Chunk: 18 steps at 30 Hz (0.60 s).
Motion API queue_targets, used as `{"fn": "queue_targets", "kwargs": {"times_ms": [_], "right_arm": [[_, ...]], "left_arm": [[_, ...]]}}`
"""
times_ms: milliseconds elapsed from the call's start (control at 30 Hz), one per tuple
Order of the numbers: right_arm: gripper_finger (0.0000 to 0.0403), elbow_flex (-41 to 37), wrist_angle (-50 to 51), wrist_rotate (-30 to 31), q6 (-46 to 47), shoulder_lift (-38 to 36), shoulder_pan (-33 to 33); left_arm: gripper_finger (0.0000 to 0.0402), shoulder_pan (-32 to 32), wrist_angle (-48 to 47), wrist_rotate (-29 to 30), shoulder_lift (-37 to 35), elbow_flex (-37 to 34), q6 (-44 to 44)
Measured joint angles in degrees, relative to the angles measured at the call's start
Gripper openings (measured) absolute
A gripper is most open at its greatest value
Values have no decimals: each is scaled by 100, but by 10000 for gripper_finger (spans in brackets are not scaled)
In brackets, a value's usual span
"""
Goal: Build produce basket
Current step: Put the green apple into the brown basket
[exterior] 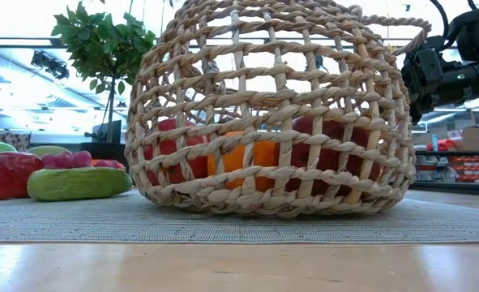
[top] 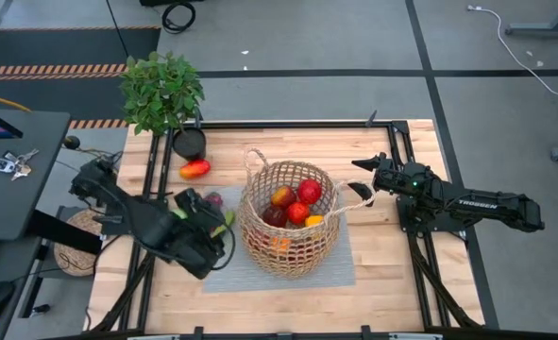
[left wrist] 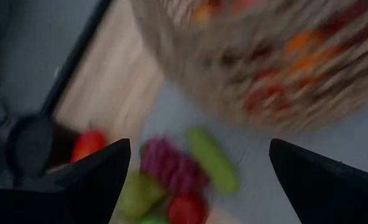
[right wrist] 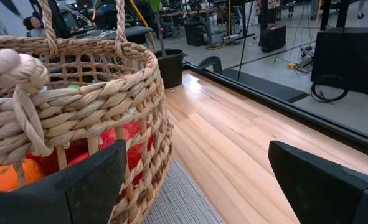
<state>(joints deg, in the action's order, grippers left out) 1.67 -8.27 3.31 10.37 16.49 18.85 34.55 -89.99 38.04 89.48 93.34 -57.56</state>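
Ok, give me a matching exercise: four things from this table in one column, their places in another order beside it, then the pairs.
Things:
1. cucumber
2. orange
3. plant pot
4. right gripper

Places:
A. inside the basket
B. at the table's far left corner
C. on the grey mat, outside the basket on its left
D. at the basket's right-hand rim

Pairs: 1-C, 2-A, 3-B, 4-D
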Motion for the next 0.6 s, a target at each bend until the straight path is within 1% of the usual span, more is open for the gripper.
{"fn": "queue_targets", "kwargs": {"times_ms": [100, 167, 400, 467, 600], "right_arm": [[394, 0, 0, 0, 0, 0, 0], [394, 0, 0, 0, 0, 0, 0], [394, 0, -2, 0, 0, 0, 0], [394, -1, 2, 0, 0, 0, 0], [394, -2, 0, 0, 0, 0, 0]], "left_arm": [[389, -207, -6, -575, -16, -714, -252], [389, -276, 58, -894, -167, -1171, -415], [389, -701, 1223, -1766, -1298, -2530, -445], [389, -828, 1403, -1905, -1556, -2853, -461], [389, -954, 1866, -1905, -1782, -3285, -478]]}}
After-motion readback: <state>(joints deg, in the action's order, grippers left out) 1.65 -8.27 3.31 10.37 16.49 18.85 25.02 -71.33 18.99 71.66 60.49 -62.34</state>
